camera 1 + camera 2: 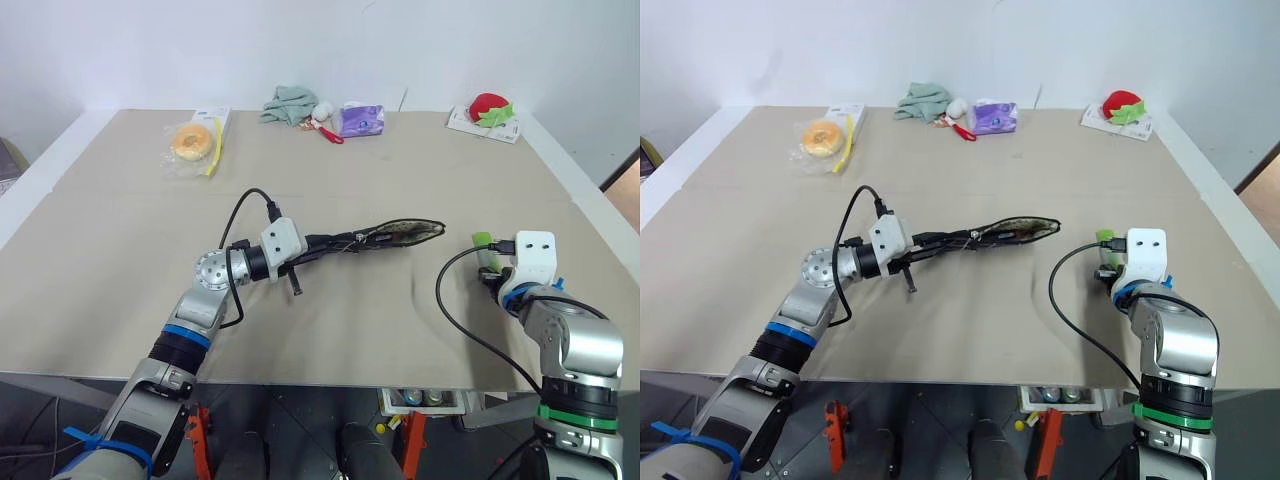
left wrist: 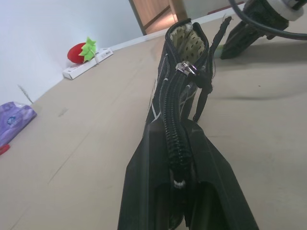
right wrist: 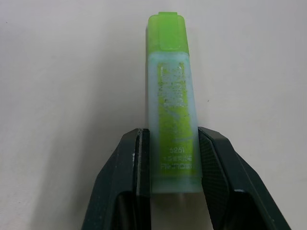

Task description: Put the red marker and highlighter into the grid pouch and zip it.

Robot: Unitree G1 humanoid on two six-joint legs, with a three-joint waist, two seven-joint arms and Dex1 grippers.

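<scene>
The right pincer (image 3: 173,158) clamps the highlighter (image 3: 171,103) near its base; the left pincer (image 2: 180,191) pinches the grid pouch (image 1: 400,233) shut-tight. The highlighter might pivot and miss the narrow mouth.

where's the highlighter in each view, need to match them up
Left eye view: highlighter, lower right, at the right gripper.
Right eye view: lower right, same spot.
Left wrist view: upper right, just a sliver at the right gripper's tips.
Right wrist view: centre, between the fingers.
Shared landmark: strawberry toy.
</scene>
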